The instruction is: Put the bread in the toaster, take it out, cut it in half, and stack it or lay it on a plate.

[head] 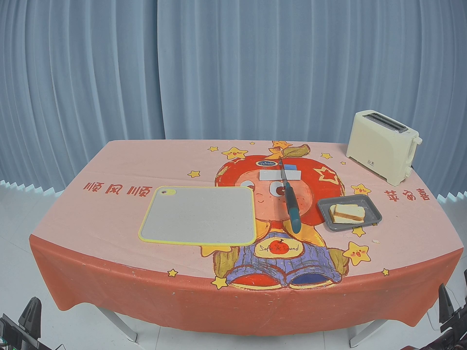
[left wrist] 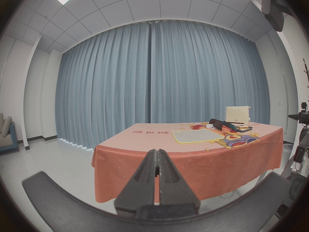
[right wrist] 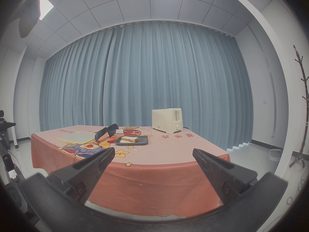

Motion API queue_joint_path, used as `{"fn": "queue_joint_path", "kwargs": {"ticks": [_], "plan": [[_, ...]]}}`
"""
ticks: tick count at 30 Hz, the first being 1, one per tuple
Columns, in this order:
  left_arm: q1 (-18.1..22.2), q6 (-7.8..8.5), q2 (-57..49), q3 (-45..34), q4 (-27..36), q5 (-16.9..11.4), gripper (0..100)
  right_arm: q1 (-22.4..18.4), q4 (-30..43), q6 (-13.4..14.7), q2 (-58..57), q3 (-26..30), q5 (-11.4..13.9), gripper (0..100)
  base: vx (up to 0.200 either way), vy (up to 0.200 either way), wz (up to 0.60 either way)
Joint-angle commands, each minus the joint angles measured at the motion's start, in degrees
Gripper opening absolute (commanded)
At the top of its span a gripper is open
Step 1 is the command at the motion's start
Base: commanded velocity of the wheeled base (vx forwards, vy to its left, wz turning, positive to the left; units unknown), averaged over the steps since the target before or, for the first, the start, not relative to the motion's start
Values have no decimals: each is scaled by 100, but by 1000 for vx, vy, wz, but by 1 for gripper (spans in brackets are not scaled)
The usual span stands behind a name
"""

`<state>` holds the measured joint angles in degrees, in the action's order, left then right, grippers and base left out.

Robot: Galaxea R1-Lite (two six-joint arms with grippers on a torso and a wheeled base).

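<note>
Slices of bread (head: 348, 213) (right wrist: 129, 139) lie stacked on a grey tray-like plate (head: 371, 205) (right wrist: 143, 141) at the table's right. A cream toaster (head: 382, 145) (right wrist: 167, 120) (left wrist: 237, 114) stands at the far right corner. A knife with a blue handle (head: 290, 200) lies mid-table. A grey cutting board with a yellow rim (head: 200, 215) (left wrist: 196, 135) (right wrist: 76, 137) sits left of it. My left gripper (left wrist: 157, 165) is shut and empty, held low off the table's near left side. My right gripper (right wrist: 153, 161) stands open and empty, low off the near right side.
The table wears a pink printed cloth (head: 121, 171) that hangs over the front edge. A blue curtain (head: 233, 54) closes off the back. A white-and-blue card (head: 279, 173) lies under the knife's blade. White floor surrounds the table.
</note>
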<state>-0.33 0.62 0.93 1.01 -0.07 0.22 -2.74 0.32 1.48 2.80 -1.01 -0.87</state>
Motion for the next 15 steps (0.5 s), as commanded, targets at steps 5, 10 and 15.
{"fn": "queue_joint_path", "kwargs": {"ticks": [5,10,15], "plan": [[-2,-1,-14,-101,-1,4,0,160,-32,-174,-61,101,306,100,0,0,0],[-2,-1,-14,-101,-1,4,0,292,-32,-156,-280,101,289,100,0,0,0],[-2,-1,-14,-101,-1,4,0,274,-40,-174,-280,101,271,100,0,0,0]]}}
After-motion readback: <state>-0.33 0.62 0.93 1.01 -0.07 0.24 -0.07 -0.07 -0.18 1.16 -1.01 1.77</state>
